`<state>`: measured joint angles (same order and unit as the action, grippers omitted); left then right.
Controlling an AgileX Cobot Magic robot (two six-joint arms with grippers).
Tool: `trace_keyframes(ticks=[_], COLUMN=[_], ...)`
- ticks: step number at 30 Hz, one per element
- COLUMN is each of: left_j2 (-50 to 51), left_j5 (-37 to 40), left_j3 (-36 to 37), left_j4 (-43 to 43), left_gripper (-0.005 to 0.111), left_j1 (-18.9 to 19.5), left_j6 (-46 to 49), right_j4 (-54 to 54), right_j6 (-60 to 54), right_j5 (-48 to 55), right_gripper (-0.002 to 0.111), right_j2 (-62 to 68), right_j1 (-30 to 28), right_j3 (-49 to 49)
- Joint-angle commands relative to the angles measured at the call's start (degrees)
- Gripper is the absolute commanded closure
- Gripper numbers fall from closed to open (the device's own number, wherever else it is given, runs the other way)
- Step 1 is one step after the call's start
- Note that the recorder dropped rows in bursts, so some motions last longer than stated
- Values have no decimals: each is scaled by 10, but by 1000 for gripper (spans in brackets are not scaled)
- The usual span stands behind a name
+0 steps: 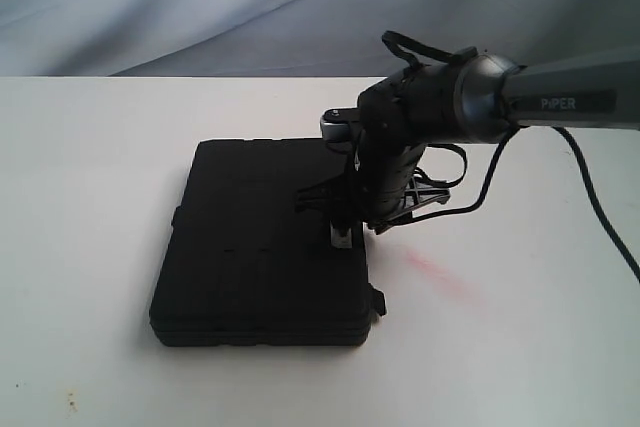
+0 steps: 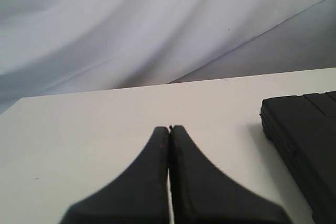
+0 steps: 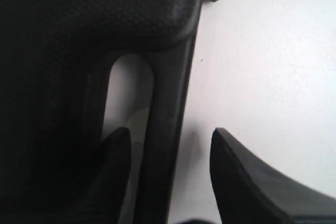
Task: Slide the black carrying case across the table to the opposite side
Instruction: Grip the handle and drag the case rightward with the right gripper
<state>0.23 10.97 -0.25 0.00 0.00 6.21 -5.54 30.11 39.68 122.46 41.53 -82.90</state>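
**Right gripper open astride the case handle; left gripper shut and empty**

Exterior view:
- The case (image 1: 250, 237) lies flat on the table (image 1: 100, 167).
- Your right gripper (image 1: 345, 232) points down at the case edge on its own arm's side, roughly midway along that edge.
- The case body spreads away from the gripper toward the other arm's side.
- A red smear (image 1: 428, 267) marks the table near the gripper, on the side away from the case.
- Grey cloth (image 1: 200, 7) hangs behind the table.

Left wrist view:
- Your left gripper (image 2: 169, 128) has both fingers pressed together tip to tip, with nothing between them.
- It hangs over bare table (image 2: 79, 140).
- One corner and a side wall of the case (image 2: 307, 145) show off to the gripper's side, apart from the fingers.
- The cloth (image 2: 131, 24) shows beyond the table's far edge.

Right wrist view:
- Your right gripper (image 3: 169, 129) has its jaws wide apart, and the handle (image 3: 165, 103) bar runs between them.
- One finger (image 3: 113, 156) sits in the handle's slot, on the case (image 3: 94, 14) body side.
- The other finger sits outside the bar, over bare table (image 3: 262, 51).
- You can see a clear gap between the outer finger and the bar, so the handle is not clamped.
- Whether the inner finger touches the bar you cannot tell, because it is dark on dark.
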Motion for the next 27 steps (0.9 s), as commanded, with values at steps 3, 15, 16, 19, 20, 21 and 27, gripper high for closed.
trace_keyframes(ticks=[3, 15, 16, 19, 20, 21, 27], left_j2=[-2, -2, -2, -2, -2, -2, -2], left_j5=[-4, -4, -4, -4, -4, -4, -4], left_j3=[3, 3, 3, 3, 3, 3, 3], left_j4=[-8, -8, -8, -8, -8, -8, -8], left_gripper=[107, 107, 107, 107, 107, 107, 107], left_j1=[0, 0, 0, 0, 0, 0, 0], left_j6=[0, 0, 0, 0, 0, 0, 0], right_j4=[5, -10, -14, -25, -28, -29, -51], right_j6=[2, 4, 4, 4, 4, 4, -3], right_j5=[-7, -3, -9, -28, -31, -31, -31], right_gripper=[85, 108, 108, 108, 108, 108, 108], right_j2=[-1, -8, -13, -37, -46, -52, -82], right_j1=[-4, -31, -37, -56, -63, -68, -104], right_j3=[2, 37, 48, 79, 86, 92, 128])
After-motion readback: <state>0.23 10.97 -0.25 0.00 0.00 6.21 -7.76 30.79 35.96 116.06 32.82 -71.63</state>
